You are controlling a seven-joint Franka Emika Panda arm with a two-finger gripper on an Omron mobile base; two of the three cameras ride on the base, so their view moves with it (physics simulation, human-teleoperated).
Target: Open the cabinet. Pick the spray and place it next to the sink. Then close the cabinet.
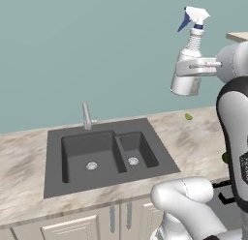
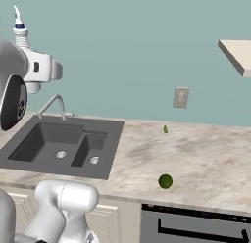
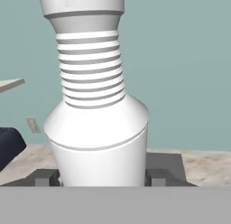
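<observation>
My gripper is shut on the spray, a white bottle with a ribbed neck, white trigger head and blue nozzle tip. I hold it upright, high in the air above the counter, to the right of the sink. In the right base view the spray's top pokes up behind my hand, above the sink's rim. The hand view shows the spray close up between my fingertips. A beige cabinet edge juts in at the upper right.
A slim silver faucet stands behind the sink. A green lime lies near the counter's front edge and a small green item near the wall. A wall outlet and a dark appliance front lie to the right.
</observation>
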